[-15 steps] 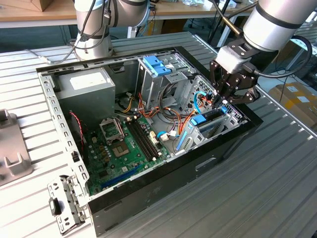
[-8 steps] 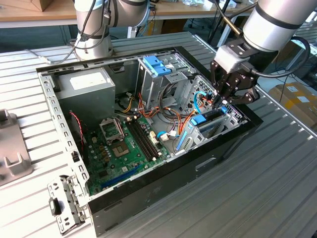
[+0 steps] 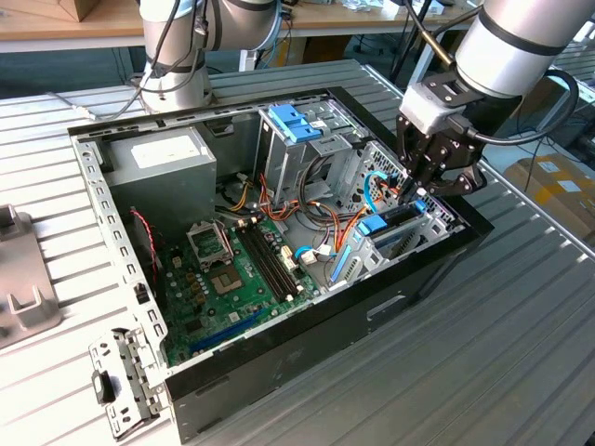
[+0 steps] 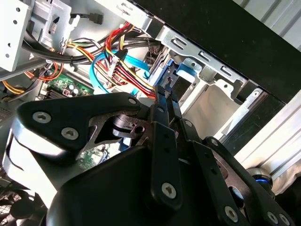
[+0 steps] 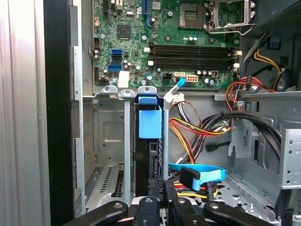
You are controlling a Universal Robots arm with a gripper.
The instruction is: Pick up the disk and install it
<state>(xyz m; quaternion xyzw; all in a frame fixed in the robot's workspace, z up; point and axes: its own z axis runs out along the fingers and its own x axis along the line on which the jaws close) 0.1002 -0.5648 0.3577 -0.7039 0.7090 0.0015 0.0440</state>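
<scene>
inside the open computer case (image 3: 279, 367), the gripper (image 3: 416, 189) pinches its fingers (image 5: 155, 188) closed on the end of the disk (image 5: 149, 141), seated upright in the drive cage (image 5: 110, 141) directly beneath; beyond lie the coloured cables (image 5: 197, 132), then the motherboard (image 5: 164, 42).

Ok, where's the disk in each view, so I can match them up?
Exterior view: the disk stands on edge in the metal cage at the exterior view's right, under the claw.
First wrist view: blue-tabbed disk in the cage slot, between motherboard and claw.
Second wrist view: its blue frame, just past the claw.
Shared landmark: the light-blue flat cable.
</scene>
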